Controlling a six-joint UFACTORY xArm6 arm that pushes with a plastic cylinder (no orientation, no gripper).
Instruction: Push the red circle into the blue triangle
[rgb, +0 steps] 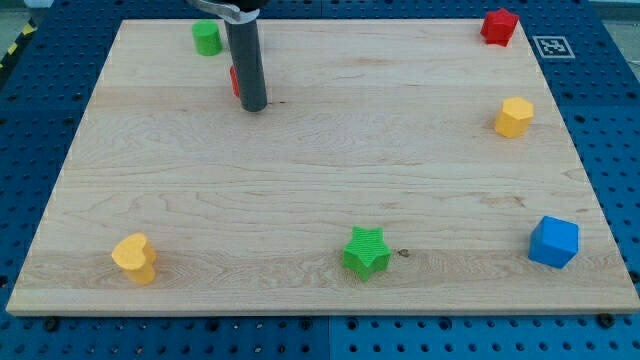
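Red circle (234, 80) sits mostly hidden behind your fingerless rod, whose tip (254, 106) is at its near side, far-left on the board (320, 180); no blue triangle shows.

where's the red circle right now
Mostly hidden behind my tip near the view's top left: only a sliver of the red circle shows, just right of and below the green block.

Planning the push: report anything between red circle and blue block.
No block lies on the way to the blue block. Only my tip sits on that side of the red circle, mostly hidden behind the rod.
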